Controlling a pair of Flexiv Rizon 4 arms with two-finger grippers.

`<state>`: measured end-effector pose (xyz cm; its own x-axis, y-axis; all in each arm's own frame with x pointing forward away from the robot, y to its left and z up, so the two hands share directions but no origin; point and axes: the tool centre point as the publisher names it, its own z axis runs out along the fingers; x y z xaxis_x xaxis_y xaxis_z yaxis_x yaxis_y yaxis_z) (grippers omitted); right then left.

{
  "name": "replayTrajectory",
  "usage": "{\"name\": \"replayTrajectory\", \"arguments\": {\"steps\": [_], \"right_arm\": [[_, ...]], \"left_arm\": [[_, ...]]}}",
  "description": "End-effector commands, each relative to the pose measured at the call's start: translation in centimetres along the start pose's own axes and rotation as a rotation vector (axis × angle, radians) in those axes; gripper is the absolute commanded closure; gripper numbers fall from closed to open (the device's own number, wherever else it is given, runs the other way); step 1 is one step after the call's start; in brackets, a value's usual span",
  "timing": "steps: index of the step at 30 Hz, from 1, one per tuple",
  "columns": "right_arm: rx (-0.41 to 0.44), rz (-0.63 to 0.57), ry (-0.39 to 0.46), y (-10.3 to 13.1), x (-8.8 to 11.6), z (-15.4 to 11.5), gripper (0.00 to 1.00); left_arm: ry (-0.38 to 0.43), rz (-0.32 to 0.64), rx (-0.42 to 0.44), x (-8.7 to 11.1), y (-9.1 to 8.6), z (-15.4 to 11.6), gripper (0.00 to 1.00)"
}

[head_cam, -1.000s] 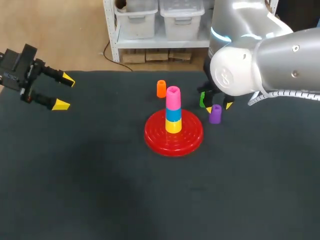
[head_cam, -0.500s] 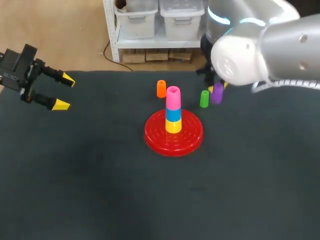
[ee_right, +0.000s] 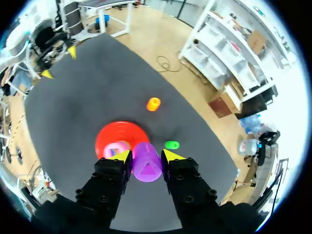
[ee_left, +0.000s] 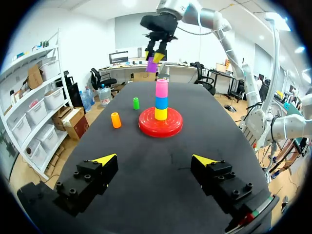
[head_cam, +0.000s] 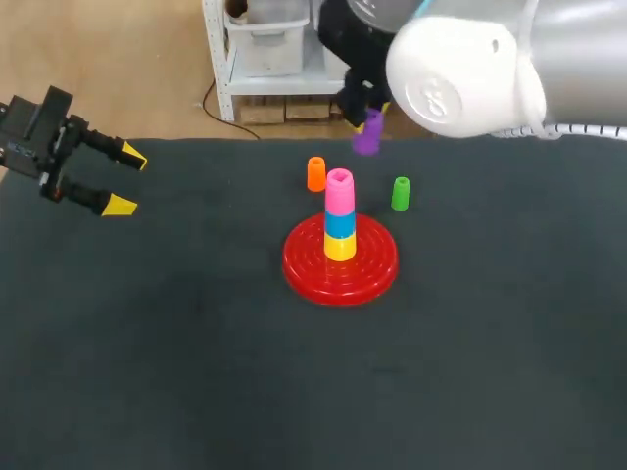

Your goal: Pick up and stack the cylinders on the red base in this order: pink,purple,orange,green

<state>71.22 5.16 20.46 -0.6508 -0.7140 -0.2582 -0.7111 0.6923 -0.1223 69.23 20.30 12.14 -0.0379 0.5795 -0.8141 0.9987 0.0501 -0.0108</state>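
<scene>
Now the round red plastic base sits mid-frame, the pink cylinder topping its stack. Just above that and slightly right, the right gripper clamps the upright purple cylinder, carried up-left since a second ago from near the small green cylinder. Far left, the left gripper gapes, holding nothing.

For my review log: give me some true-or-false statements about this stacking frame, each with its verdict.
1. The right tool is shut on the purple plastic cylinder. True.
2. The pink plastic cylinder lies on the table beside the round red base. False: it tops the stack standing on that base.
3. The green plastic cylinder stands on the dark table. True.
4. The left tool holds the orange plastic cylinder. False: it is open and empty; that cylinder stands on the table.
</scene>
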Motion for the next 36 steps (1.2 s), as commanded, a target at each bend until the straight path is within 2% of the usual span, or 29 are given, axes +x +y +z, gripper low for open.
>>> {"name": "replayTrajectory", "arguments": {"steps": [1,5,7,12,17,28,36], "right_arm": [[-0.093,-0.024,0.020,1.4,0.2,-1.9,1.00],[-0.175,-0.055,0.068,2.9,0.4,-2.3,1.00],[-0.188,-0.075,0.099,3.3,0.3,-2.4,1.00],[-0.173,-0.107,0.151,3.7,0.1,-1.5,1.00],[-0.120,-0.118,0.192,3.5,-0.3,0.0,1.00],[-0.094,-0.126,0.205,4.4,0.4,2.0,1.00],[-0.092,-0.112,0.185,4.5,0.1,2.9,1.00]], "left_arm": [[-0.002,0.003,-0.001,0.1,0.0,0.0,0.00],[-0.002,0.003,-0.001,0.1,0.0,0.0,0.00],[-0.002,0.003,-0.001,0.1,0.0,0.0,0.00],[-0.002,0.003,-0.001,0.1,0.0,0.0,0.00],[-0.002,0.003,-0.001,0.1,0.0,0.0,0.00],[-0.002,0.003,-0.001,0.1,0.0,0.0,0.00],[-0.002,0.003,-0.001,0.1,0.0,0.0,0.00]]}}
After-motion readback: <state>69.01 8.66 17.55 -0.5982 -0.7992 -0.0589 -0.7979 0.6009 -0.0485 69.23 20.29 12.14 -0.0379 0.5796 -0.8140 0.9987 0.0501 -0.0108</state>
